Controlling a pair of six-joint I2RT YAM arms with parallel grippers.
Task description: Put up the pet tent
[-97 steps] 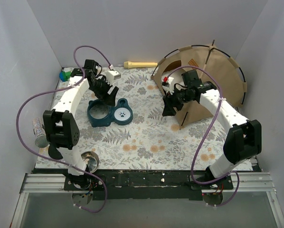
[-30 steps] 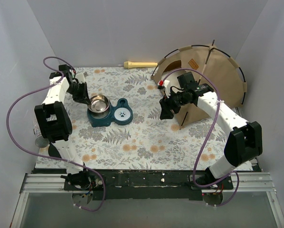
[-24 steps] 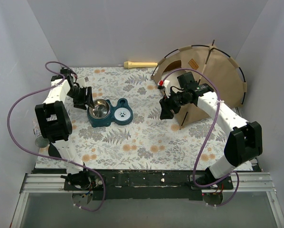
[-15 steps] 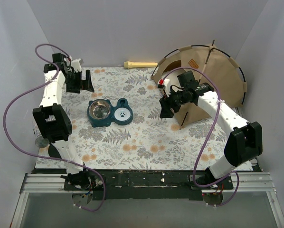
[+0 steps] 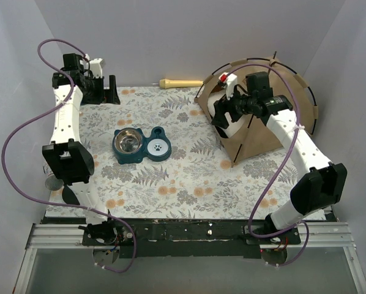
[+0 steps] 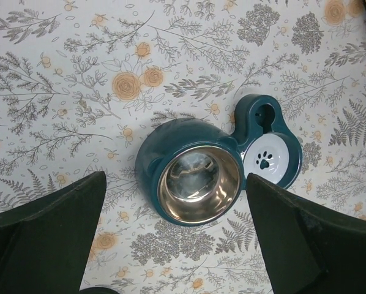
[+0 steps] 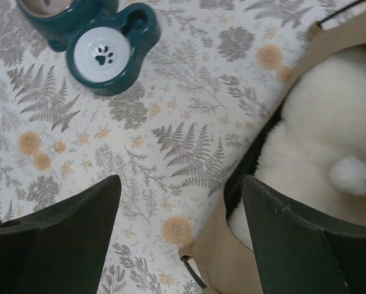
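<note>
At the mouth of the pet tent [image 5: 290, 98], the right tool [image 7: 181, 182] hangs with its two fingers spread wide. Nothing is between them, and they touch neither fabric nor pole. Straight below the gap lies bare floral surface [image 7: 171, 141]. Just to the tool's right runs the tent's black-trimmed front edge [image 7: 251, 160], and a white fluffy cushion [image 7: 317, 122] shows inside the opening.

The tent stands in the far right corner of the surface as a half dome. Thin black poles [image 5: 296, 72] arch over its top, and its open front faces the middle of the surface. From the right tool the shell therefore lies to the right and beyond. The front face seems to run roughly from near to far beside the fingers, so I judge that any grip on the trim or a pole calls for a sideways reach to the right rather than a drop.

The right arm is plainly the nearer one. The left tool [image 6: 175, 177] is raised at the far left corner, well apart from the tent. It too is spread and empty, looking down on a teal feeder [image 5: 140, 144] with a steel bowl [image 6: 198, 184] seated in it.
</note>
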